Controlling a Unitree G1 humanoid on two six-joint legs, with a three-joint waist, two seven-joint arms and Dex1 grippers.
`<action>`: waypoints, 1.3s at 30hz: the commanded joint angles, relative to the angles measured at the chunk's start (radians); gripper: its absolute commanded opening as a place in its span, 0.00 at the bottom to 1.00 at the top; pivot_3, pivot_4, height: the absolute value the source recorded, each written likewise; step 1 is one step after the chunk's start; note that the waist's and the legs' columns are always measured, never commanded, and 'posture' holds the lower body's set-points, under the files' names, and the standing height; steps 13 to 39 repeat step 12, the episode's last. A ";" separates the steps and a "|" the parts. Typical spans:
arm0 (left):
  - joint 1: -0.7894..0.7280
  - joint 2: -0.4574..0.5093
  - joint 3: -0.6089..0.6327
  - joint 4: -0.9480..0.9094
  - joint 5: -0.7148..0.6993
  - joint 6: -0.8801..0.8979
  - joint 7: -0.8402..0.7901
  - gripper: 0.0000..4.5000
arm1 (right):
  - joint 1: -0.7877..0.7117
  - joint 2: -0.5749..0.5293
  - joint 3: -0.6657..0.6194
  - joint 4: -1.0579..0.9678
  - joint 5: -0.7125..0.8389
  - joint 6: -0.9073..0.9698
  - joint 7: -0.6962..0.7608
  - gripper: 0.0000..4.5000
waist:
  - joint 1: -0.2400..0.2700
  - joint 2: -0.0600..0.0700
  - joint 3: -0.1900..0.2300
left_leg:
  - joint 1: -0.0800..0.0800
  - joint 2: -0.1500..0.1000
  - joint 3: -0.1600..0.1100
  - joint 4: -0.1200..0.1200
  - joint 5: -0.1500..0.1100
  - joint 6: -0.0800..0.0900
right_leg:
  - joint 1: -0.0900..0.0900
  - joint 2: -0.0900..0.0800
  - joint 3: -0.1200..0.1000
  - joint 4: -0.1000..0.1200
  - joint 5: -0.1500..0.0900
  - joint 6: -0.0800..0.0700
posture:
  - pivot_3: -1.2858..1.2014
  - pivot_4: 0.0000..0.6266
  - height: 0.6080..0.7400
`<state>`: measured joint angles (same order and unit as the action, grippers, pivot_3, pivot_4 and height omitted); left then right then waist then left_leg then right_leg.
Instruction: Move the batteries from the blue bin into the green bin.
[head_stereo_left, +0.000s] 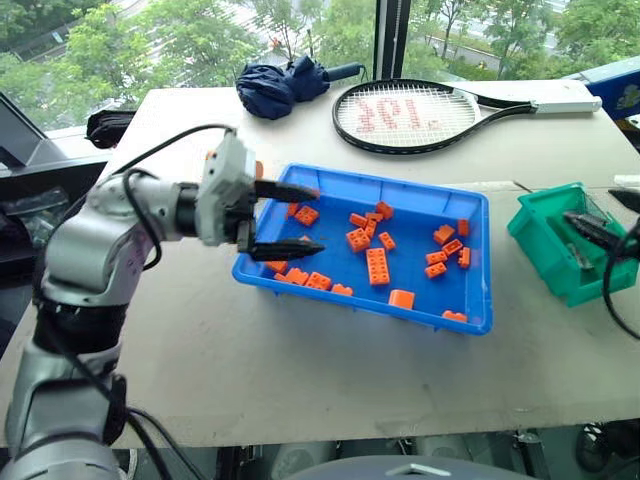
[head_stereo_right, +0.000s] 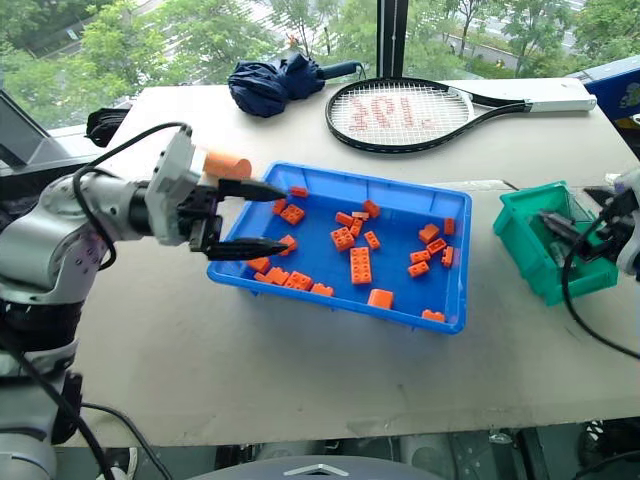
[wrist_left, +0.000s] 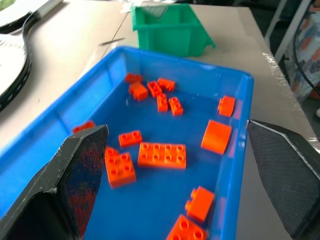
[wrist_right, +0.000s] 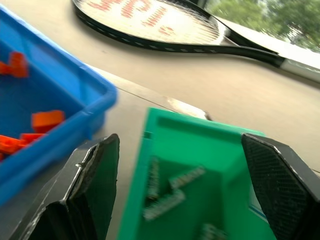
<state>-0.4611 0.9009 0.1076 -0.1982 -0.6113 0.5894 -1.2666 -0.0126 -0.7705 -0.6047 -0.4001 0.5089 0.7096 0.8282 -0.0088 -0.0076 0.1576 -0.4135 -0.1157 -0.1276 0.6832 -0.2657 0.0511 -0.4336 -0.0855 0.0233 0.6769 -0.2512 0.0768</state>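
Left claw (head_stereo_left: 285, 218) spread wide over blue bin (head_stereo_left: 470, 318) rim amid orange bricks (head_stereo_left: 377, 266), right claw (wrist_right: 180, 185) open above green bin (wrist_right: 200, 145) holding batteries (wrist_right: 172, 192), racket (head_stereo_left: 420, 112) with red lettering I cannot read, folded umbrella (head_stereo_left: 285, 85) behind on desk (head_stereo_left: 300, 380)

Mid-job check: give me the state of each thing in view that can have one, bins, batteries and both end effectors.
blue bin: holds orange bricks; no battery seen in it.
green bin: upright, batteries lying inside.
left end effector: open, empty, over the blue bin's near-left edge.
right end effector: open, empty, above the green bin.
umbrella: folded.
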 joint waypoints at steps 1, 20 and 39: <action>0.178 0.005 0.149 -0.122 -0.030 -0.041 0.028 1.00 | 0.146 0.068 -0.074 -0.105 0.079 -0.101 0.083 0.88 | 0.006 0.000 0.000 | 0.000 0.000 0.000 0.000 0.000 0.000 | 0.000 0.000 0.001 -0.001 0.000 0.000 | 0.52 0.24 1.00; 0.691 -0.143 0.297 -0.159 0.104 -0.281 0.131 1.00 | 0.397 0.120 0.002 0.070 0.017 -0.456 0.311 0.88 | 0.025 0.003 0.000 | 0.032 0.002 0.004 -0.016 -0.006 0.001 | 0.032 -0.001 0.002 -0.017 -0.001 -0.003 | 0.52 0.24 1.00; 0.691 -0.143 0.297 -0.159 0.104 -0.281 0.131 1.00 | 0.397 0.120 0.002 0.070 0.017 -0.456 0.311 0.88 | 0.025 0.003 0.000 | 0.032 0.002 0.004 -0.016 -0.006 0.001 | 0.032 -0.001 0.002 -0.017 -0.001 -0.003 | 0.52 0.24 1.00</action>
